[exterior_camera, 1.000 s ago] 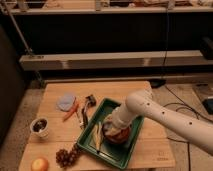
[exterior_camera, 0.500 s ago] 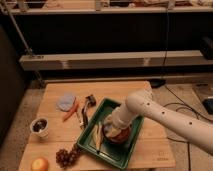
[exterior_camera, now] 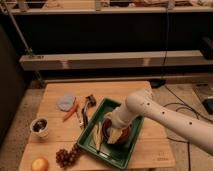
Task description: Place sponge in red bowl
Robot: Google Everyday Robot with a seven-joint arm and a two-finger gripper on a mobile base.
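Observation:
The red bowl sits inside a green tray at the table's middle front, and my arm covers much of it. My gripper is at the end of the white arm, which reaches in from the right and is low over the bowl. The sponge, showing its pale yellowish face, is right at the gripper's tip, over or in the bowl. I cannot tell whether it is held or resting there.
Long yellow-green strips lie in the tray left of the bowl. On the table's left are a pale blue-grey lump, a carrot, a dark tool, a white cup, grapes and an orange fruit. A shelf runs behind.

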